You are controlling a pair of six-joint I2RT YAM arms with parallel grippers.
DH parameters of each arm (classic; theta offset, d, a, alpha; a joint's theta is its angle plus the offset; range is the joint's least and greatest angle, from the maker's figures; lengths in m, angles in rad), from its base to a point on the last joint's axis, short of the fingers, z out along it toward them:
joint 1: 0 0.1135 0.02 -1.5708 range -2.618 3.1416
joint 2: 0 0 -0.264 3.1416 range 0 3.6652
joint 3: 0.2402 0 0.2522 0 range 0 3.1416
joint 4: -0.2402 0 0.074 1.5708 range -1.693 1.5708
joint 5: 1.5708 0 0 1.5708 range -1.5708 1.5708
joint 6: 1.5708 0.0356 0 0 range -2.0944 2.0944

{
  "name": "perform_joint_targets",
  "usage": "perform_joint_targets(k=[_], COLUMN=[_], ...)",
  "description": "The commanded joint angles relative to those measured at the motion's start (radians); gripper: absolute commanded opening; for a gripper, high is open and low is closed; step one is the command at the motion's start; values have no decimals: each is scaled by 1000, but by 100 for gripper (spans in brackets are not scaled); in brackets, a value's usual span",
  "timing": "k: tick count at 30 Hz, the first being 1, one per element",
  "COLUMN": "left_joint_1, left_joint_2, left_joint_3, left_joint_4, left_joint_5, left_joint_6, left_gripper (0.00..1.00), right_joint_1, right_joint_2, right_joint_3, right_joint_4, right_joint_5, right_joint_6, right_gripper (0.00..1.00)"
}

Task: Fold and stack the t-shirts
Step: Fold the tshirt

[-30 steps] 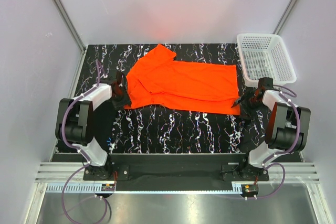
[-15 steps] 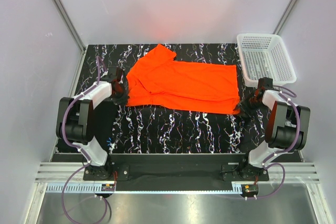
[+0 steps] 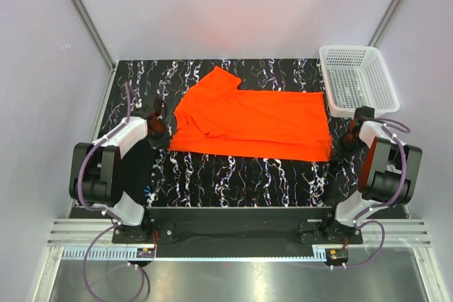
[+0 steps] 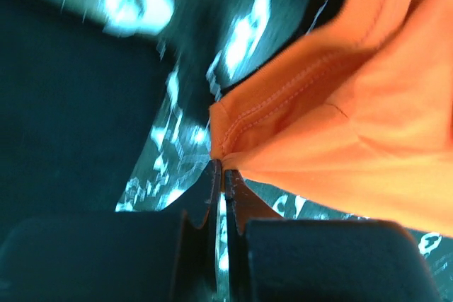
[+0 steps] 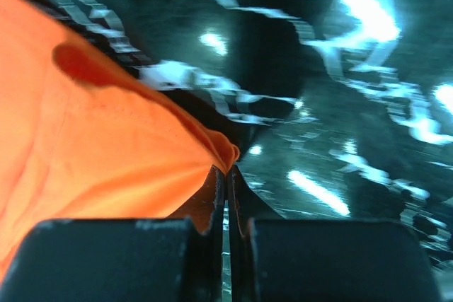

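Top view: the orange-red t-shirt [image 3: 248, 122] lies spread out on the marbled black surface [image 3: 233, 171]. It runs lengthwise from the left side to the right side and sits nearer the far edge than the near edge. One sleeve points toward the far edge, left of centre. The cloth is mostly flat, with a few creases at the left end.

Left pincer [image 3: 157, 126]: at the shirt's near-left corner, low over the surface. The left wrist view shows the left pincer [image 4: 221, 175] clamped tight on a stitched corner of the shirt [image 4: 340, 125]. The two fingers are pressed together with cloth between the tips, and the cloth fans out from the pinch.

Right pincer [image 3: 347, 139]: at the shirt's near-right corner, close to the right edge of the surface. In the right wrist view the pincer [image 5: 228, 175] is likewise closed, nipping a small bunched corner of the shirt [image 5: 92, 146]. The cloth pulls away to the left of that view.

A white mesh basket [image 3: 357, 79] stands at the far-right corner of the surface, just beside the shirt's far-right corner. I cannot tell whether they touch.
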Motion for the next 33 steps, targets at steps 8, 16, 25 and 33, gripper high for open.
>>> perform_joint_targets(k=[8, 16, 25, 33], left_joint_1=[9, 9, -5, -17], left_joint_2=[-165, -334, -314, -159], left_joint_3=[-169, -188, -96, -137], left_joint_4=[-67, -125, -76, 11], left_joint_5=[83, 131, 246, 197], left_joint_6=[-127, -126, -29, -38], left_gripper=[1, 46, 40, 34], right_joint_1=[-29, -29, 15, 411], right_joint_2=[-104, -153, -205, -122], right_joint_3=[-8, 50, 121, 199], right_joint_4=[-104, -158, -149, -118], right_joint_5=[138, 49, -126, -186], right_joint_6=[-101, -118, -196, -153], right_gripper=[5, 57, 57, 55])
